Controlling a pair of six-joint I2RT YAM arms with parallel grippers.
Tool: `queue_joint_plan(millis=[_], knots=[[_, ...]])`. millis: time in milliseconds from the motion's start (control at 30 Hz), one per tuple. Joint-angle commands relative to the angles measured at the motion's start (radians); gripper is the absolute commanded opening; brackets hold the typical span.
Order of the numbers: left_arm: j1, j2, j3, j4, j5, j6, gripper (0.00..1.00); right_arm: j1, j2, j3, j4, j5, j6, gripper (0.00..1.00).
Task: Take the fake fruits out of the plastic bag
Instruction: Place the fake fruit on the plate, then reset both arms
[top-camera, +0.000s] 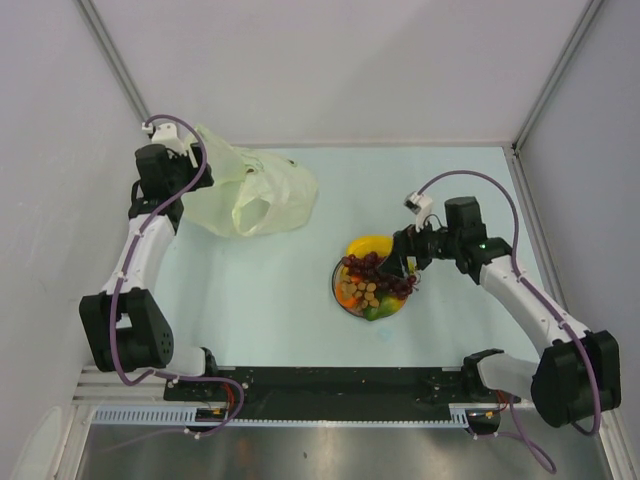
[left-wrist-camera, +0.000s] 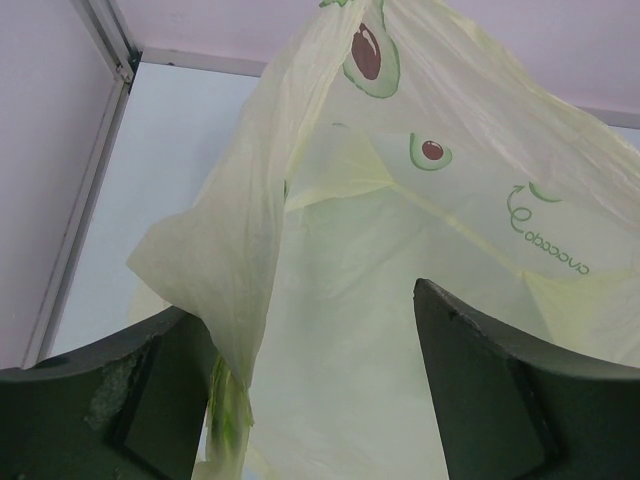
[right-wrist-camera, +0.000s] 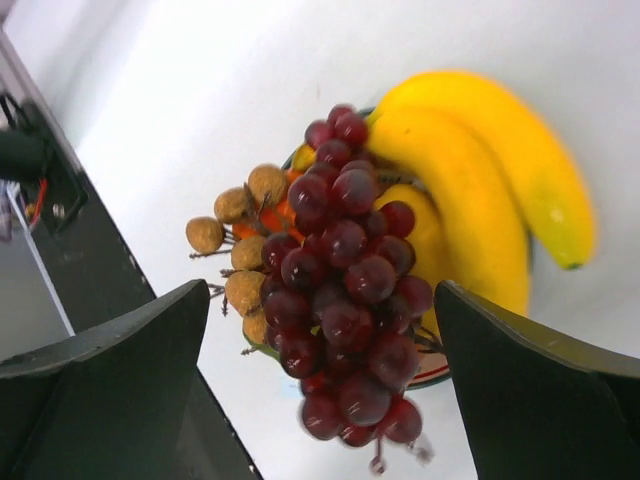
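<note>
The plastic bag (top-camera: 255, 195) lies crumpled at the back left, pale yellow-cream with avocado prints. My left gripper (top-camera: 190, 172) is at its left edge. In the left wrist view the plastic bag (left-wrist-camera: 400, 230) fills the frame; my left gripper (left-wrist-camera: 300, 300) stands open, a fold of film draped over its left finger. The fake fruits are piled on a plate (top-camera: 338, 298): bananas (top-camera: 368, 245), dark grapes (top-camera: 375, 268), a brown cluster (top-camera: 360, 292). My right gripper (top-camera: 407, 265) hovers at the plate's right. In the right wrist view it (right-wrist-camera: 322, 290) is open, the grapes (right-wrist-camera: 350, 290) between its fingers untouched, beside the bananas (right-wrist-camera: 480, 180) and brown cluster (right-wrist-camera: 240, 255).
White enclosure walls with metal corner posts (top-camera: 110, 60) bound the table on three sides. The black rail (top-camera: 330, 385) carrying both arm bases runs along the near edge. The plate's rim (right-wrist-camera: 440, 370) shows just under the grapes in the right wrist view.
</note>
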Motion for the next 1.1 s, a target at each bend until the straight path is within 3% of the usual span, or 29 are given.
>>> queue_joint_plan(millis=[0, 133, 233, 267, 400, 533, 800, 1067], knots=[[-0.006, -0.047, 0.014, 0.01, 0.032, 0.014, 0.82, -0.061, -0.111, 0.073, 0.127, 0.019, 0.129, 1.0], [-0.006, -0.032, 0.067, 0.002, 0.064, 0.016, 0.83, -0.104, -0.102, 0.137, 0.178, 0.025, 0.146, 1.0], [-0.007, -0.03, 0.121, 0.002, 0.169, 0.063, 0.84, -0.163, -0.066, 0.168, 0.217, 0.099, 0.163, 1.0], [-0.006, -0.026, 0.139, -0.004, 0.18, 0.068, 1.0, -0.182, -0.038, 0.173, 0.231, 0.134, 0.179, 1.0], [-0.006, -0.007, 0.23, -0.039, 0.177, 0.077, 1.0, -0.259, 0.065, 0.22, 0.23, 0.285, 0.195, 1.0], [-0.007, -0.018, 0.314, -0.06, 0.2, 0.099, 1.0, -0.285, 0.162, 0.314, 0.135, 0.592, 0.183, 1.0], [-0.012, -0.105, 0.35, -0.065, 0.226, 0.122, 1.0, -0.323, 0.185, 0.409, -0.039, 0.844, 0.138, 0.99], [-0.021, -0.237, 0.265, -0.119, 0.268, 0.163, 1.0, -0.323, 0.147, 0.409, -0.16, 0.914, 0.169, 1.0]])
